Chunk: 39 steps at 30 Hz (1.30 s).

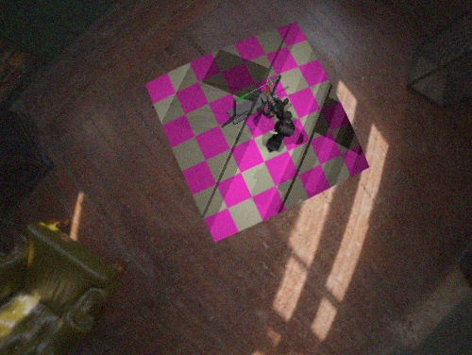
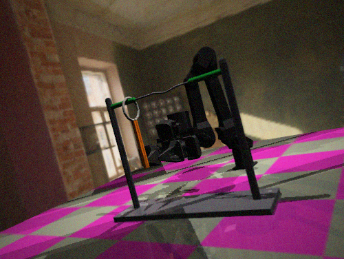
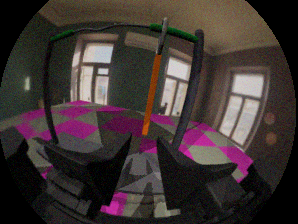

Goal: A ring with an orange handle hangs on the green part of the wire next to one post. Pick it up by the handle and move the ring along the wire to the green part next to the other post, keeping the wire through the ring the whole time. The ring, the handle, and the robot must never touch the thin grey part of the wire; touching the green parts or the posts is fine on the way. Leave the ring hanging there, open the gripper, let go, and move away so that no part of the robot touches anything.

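Note:
The ring (image 2: 139, 112) (image 3: 162, 37) hangs on the near green part (image 2: 117, 104) (image 3: 181, 34) of the wire, with the wire through it. Its orange handle (image 2: 140, 144) (image 3: 152, 95) (image 1: 268, 88) hangs below, leaning slightly. The thin grey part (image 2: 158, 92) (image 3: 115, 24) starts close beside the ring. The other green part (image 2: 204, 75) (image 3: 62, 35) is at the far post (image 2: 237, 127) (image 3: 47, 90). My gripper (image 2: 153, 155) (image 3: 144, 136) is open and empty, below wire height. Its fingertips point at the handle's lower end, which shows just beyond the gap between them in the wrist view.
The near post (image 2: 122, 155) (image 3: 192, 90) stands close to the handle, on the right in the wrist view. Both posts rise from a grey base plate (image 2: 206, 206) on the checkered floor. My arm (image 2: 203, 134) extends behind the wire in the exterior view.

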### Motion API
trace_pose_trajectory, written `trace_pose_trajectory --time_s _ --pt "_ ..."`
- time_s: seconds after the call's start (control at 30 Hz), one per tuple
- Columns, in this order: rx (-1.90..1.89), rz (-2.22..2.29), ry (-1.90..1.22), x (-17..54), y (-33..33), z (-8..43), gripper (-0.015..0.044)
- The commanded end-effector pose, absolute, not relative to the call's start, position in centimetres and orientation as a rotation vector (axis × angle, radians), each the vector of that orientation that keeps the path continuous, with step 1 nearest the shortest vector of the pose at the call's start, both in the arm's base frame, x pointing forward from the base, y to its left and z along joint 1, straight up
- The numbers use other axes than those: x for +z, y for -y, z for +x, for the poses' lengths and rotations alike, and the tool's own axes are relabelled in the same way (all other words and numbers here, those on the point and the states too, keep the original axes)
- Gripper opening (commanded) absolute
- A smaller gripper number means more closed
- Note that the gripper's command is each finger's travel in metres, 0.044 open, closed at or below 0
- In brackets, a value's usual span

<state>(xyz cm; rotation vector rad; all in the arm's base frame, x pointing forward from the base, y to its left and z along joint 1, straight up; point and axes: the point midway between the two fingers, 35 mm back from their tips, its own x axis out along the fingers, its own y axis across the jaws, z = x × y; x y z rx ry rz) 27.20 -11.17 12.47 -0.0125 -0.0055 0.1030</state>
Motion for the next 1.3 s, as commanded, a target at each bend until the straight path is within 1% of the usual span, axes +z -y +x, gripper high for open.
trace_pose_trajectory --time_s 0.0,1.27 --pt "0.1 -0.011 0.01 12.7 11.4 28.0 0.016" --pt "0.1 -0.011 0.015 12.9 10.7 33.8 0.016"
